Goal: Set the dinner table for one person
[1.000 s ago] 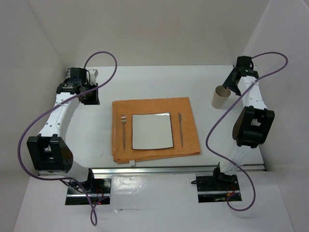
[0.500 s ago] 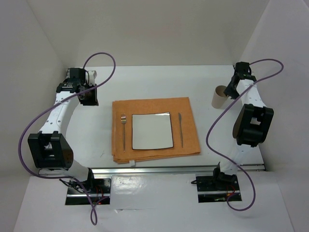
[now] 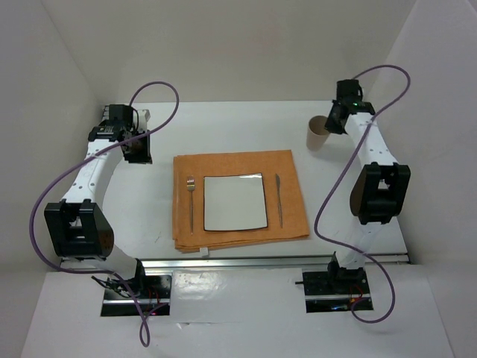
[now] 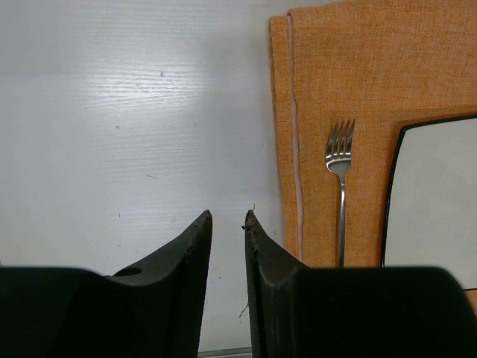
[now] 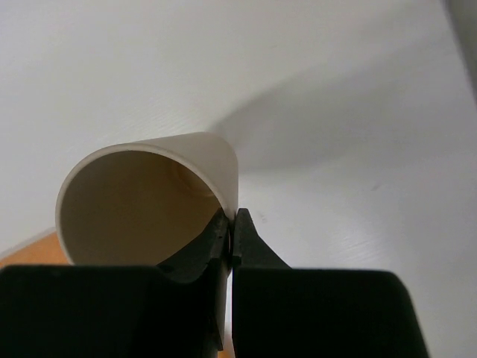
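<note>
From above, the whole setting reads at once: an orange cloth mat (image 3: 232, 162) lies in the middle of the dinner table (image 3: 238, 123), with a square plate (image 3: 235, 201) on it, a fork (image 3: 191, 203) just left of the plate and a knife (image 3: 279, 200) just right of it. Only the right wrist view shows how the tan cup (image 5: 149, 190) is held: the right gripper (image 5: 231, 221) pinches the cup's wall, one finger inside the mouth and one outside, pressed tight on the rim. The left wrist view adds the fork's tines, the mat's folded edge and the plate's dark rim. The tabletop is matte white, a metal rail runs along its near edge, and plain white walls close in three sides. The cup sits beyond the mat's far right corner, tilted in the right gripper; whether it rests on the table or hangs above it is hard to judge. The left gripper (image 4: 227, 221) hovers over bare table left of the mat, its fingers a narrow slit apart, holding nothing.
</note>
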You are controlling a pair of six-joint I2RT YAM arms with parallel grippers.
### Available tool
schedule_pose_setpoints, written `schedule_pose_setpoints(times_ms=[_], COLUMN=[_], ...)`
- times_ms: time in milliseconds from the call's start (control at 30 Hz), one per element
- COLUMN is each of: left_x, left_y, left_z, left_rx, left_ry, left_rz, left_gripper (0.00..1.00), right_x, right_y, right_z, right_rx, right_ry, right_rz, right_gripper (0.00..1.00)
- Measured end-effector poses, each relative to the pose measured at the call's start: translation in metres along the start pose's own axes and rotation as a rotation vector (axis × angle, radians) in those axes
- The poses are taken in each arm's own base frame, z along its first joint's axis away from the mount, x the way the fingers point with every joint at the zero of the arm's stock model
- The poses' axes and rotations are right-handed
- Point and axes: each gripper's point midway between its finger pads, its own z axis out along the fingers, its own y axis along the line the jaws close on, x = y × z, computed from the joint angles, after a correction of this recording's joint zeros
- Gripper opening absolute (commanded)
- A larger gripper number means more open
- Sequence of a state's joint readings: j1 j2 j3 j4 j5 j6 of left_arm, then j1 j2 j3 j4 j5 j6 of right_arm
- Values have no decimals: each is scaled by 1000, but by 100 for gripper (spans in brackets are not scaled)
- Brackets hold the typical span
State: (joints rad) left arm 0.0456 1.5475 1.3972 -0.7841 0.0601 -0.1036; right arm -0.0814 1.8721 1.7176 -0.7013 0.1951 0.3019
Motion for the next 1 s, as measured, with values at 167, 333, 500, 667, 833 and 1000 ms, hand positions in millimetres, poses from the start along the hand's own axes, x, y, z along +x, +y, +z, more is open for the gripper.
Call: schedule_pose_setpoints(times_ms=[167, 333, 500, 667, 833, 1000], left_x=[-1, 0, 0, -1, -1, -1], left_y=[1, 1, 1, 1, 1, 1], left_z=[0, 0, 0, 0, 0, 0], left_rx=[-3, -4, -3, -3, -3, -3], left_ry=[-1, 0, 0, -1, -1, -2], left_rz=[0, 0, 0, 0, 0, 0], left_gripper=[31, 31, 31, 31, 31, 31], right_x=[31, 75, 100, 107, 121, 121], right_y=[79, 136, 147, 155, 161, 159], right_z=[-27, -50, -50, -47, -41, -40], right_rx=[-127, -241, -272, -285, -274, -258], right_ry=[17, 67, 119, 130, 156, 149], right_rz=[-141, -248, -275, -287, -315, -320], right_gripper=[0, 0, 0, 0, 0, 0])
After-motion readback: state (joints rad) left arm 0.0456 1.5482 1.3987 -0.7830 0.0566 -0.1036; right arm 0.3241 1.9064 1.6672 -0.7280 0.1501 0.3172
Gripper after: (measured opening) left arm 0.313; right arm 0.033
